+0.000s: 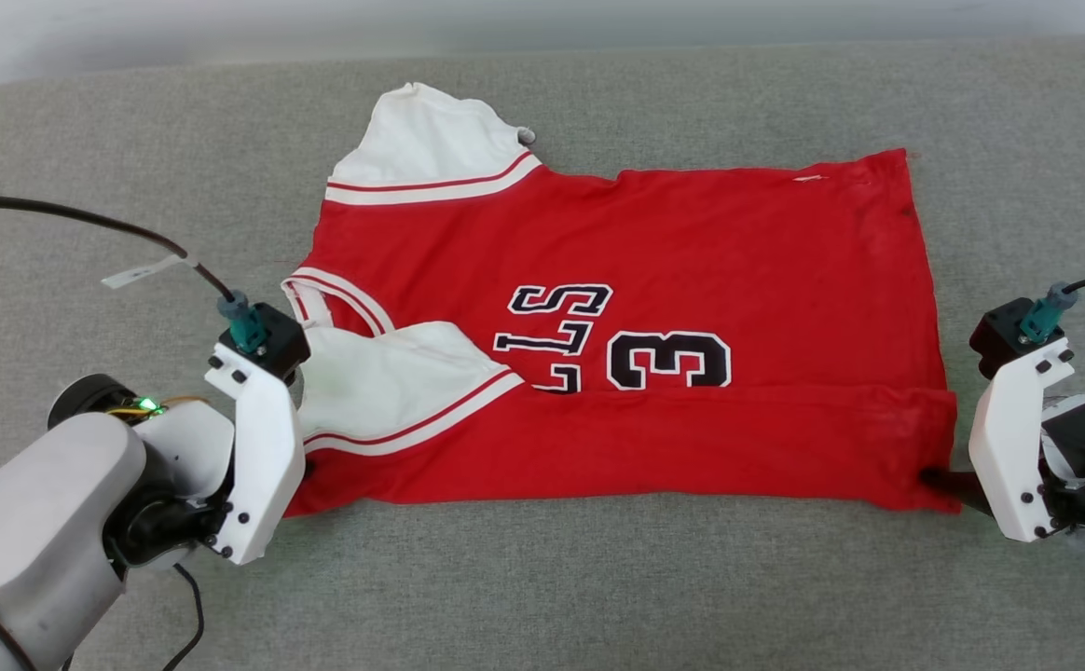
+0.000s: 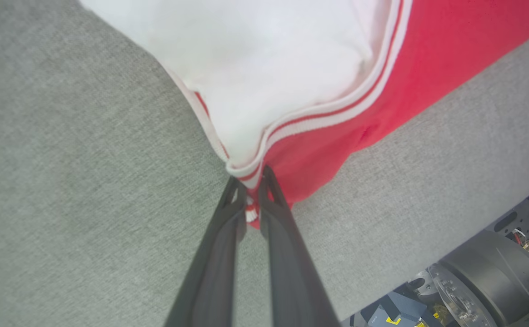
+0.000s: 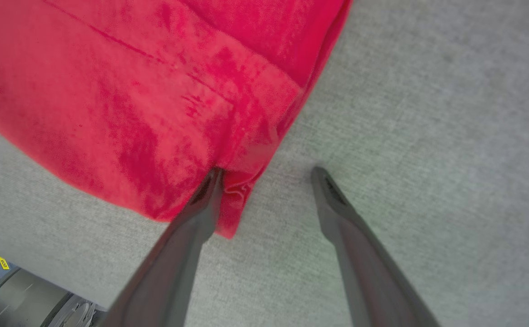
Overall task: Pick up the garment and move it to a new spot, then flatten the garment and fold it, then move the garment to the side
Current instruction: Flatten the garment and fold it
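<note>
- Across the grey worktop (image 1: 542, 578) the garment (image 1: 654, 252) lies spread out. Its collar end is toward the robot's left and its hem end toward the right. The near long edge is folded up over the lower part of the black letters (image 1: 556, 331).
- Near sleeve (image 1: 384, 382) lies folded in on the red body. Far sleeve (image 1: 431, 140) pokes out past the far edge.
- Left gripper (image 2: 252, 181) is pressed together on the near-left corner, pinching the striped trim (image 2: 319, 120) where white meets red (a thin bite, right at the edge).
- Right gripper (image 3: 268, 175) stands spread at the near-right corner. One finger touches the folded red edge and the other rests on bare worktop just beside it, so it holds nothing.
- Handling, by my judgement: light, limp knit with no stiffness. It should sag between held points and drag on the cloth-covered worktop, and the folded layers may slide apart when lifted.
- Best hold is probably the two near corners, taking both layers of the fold together.
- The right gripper likely needs to close over the doubled corner before any lift, or that end would trail and the fold could open.
- The left bite looks shallow, so a sharp pull might slip it off the trim.
</note>
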Robot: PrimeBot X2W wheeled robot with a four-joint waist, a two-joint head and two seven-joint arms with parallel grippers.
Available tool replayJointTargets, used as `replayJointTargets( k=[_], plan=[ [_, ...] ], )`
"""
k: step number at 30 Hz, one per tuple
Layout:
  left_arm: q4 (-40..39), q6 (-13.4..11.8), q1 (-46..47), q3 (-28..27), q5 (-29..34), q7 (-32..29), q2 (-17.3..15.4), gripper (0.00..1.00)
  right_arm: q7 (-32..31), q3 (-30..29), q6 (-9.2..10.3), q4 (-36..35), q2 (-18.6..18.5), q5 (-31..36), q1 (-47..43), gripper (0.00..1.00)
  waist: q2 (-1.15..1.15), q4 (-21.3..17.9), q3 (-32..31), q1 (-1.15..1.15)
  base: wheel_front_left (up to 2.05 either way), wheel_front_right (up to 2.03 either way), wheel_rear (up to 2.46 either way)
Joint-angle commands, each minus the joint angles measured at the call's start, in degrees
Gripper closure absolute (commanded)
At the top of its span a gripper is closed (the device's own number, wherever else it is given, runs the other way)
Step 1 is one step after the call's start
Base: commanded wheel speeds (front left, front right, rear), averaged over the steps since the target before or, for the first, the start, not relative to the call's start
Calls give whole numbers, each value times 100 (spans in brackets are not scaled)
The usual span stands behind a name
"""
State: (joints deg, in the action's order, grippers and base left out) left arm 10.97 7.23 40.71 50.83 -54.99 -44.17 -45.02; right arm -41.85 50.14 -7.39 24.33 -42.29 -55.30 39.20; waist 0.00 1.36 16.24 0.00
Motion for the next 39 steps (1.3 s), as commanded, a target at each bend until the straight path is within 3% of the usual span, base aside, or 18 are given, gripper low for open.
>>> replayJointTargets(
  k=[1,8,20,26,32,33,34,39],
  plan=[
    [10,-2,-68,-21,-14,17,-38,100,-25,253,-18,61,282,-30,-297,100,0,-26,-30,0,0,0,0],
    [-58,-51,-277,-119,-181,138,-242,100,524,120,-9,-500,-298,-189,181,100,0,-163,-385,0,0,0,0],
    [-941,-286,-1049,-84,-480,187,-790,100,688,106,-8,-1498,-1165,-558,-507,100,0,-187,-656,0,0,0,0],
    [-1140,-454,-1452,34,-540,205,-913,100,653,81,-8,-1532,-1240,-577,-1030,100,0,-174,-593,0,0,0,0],
    [-941,-463,-1599,156,-533,262,-753,100,614,166,-8,-1208,-996,-489,-1425,100,0,-143,-542,0,0,0,0],
    [-896,-454,-1599,160,-529,274,-737,97,671,145,-8,-1166,-937,-482,-1463,73,0,-140,-547,0,0,0,0],
    [-865,-441,-1568,167,-452,315,-751,0,730,116,-8,-1118,-882,-454,-1494,0,0,-141,-555,0,0,0,0],
    [-872,-384,-1324,39,-420,363,-852,0,1209,-133,-8,-1177,-796,-176,-1341,0,0,-150,-678,0,0,0,0]
  ],
)
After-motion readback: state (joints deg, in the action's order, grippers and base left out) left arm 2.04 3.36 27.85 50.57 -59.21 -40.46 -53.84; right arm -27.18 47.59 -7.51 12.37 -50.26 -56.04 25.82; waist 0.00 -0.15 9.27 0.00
